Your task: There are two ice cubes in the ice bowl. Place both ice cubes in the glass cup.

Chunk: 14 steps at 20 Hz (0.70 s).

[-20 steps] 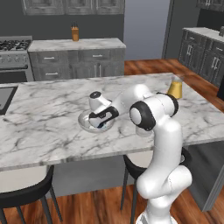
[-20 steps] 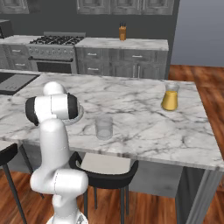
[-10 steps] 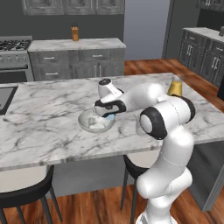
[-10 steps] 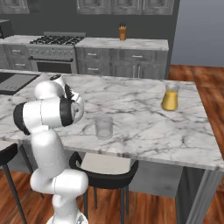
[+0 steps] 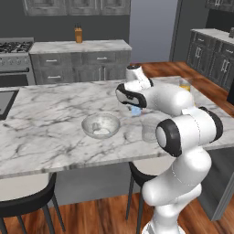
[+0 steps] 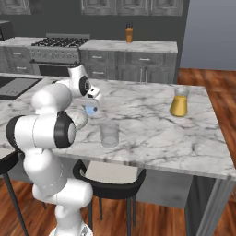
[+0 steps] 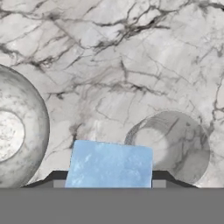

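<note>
Ice cubes are split between two places at this moment. From the left base view, the pale blue ice cube point(image 5: 135, 110) is seen pinched in the gripper point(image 5: 135, 109), raised above the marble counter point(image 5: 45, 123) between the ice bowl point(image 5: 100, 125) and the glass cup point(image 5: 150, 128). A whitish ice cube point(image 5: 102, 131) is seen lying in the bowl.

From the right base view, the blue cube point(image 6: 91, 110) is carried just under the gripper point(image 6: 92, 107), up and to the left of the clear cup point(image 6: 109, 134), not yet over its mouth. A glass of orange-yellow liquid point(image 6: 179, 102) stands well apart, toward the far end of the counter, and is not the target.

In the hand view, the blue cube point(image 7: 109, 165) is held between the two finger tips, the jaws clamped on its sides. The cup's round opening point(image 7: 172, 146) is seen below and to the right of the cube, and the bowl's rim point(image 7: 30, 131) at the left edge.

For the step in hand, the transfer is judged about half made. The cube would best be centred over the cup's mouth before any release, and lowered close to the rim so that it is not bounced out. The grip would best be kept firm until then, since a smooth cube is likely to slip.
</note>
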Motion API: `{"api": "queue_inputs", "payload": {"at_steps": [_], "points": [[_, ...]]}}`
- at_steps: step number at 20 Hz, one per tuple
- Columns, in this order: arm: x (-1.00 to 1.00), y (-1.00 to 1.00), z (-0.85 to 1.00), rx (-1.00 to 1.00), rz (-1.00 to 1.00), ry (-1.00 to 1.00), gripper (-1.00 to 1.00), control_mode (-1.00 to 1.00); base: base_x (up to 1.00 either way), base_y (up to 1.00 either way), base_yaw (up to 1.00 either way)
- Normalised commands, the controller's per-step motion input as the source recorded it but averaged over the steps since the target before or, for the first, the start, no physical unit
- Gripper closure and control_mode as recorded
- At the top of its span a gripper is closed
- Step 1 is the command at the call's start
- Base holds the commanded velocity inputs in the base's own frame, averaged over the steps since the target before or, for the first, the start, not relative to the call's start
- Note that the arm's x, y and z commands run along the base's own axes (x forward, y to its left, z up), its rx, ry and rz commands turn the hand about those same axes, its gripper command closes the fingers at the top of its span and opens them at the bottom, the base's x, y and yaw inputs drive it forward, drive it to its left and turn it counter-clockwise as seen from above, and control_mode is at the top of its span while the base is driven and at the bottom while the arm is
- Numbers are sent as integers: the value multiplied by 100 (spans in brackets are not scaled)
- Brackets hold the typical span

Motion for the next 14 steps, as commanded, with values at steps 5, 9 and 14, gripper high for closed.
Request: {"api": "queue_inputs", "payload": {"at_steps": [5, 9, 14], "points": [[-4, -89, 4, 25, -3, 5, 100, -100, 0, 0, 0], [2, -23, -15, 2, -2, 0, 100, -100, 0, 0, 0], [0, -20, -38, -4, 0, -6, 100, -100, 0, 0, 0]]}}
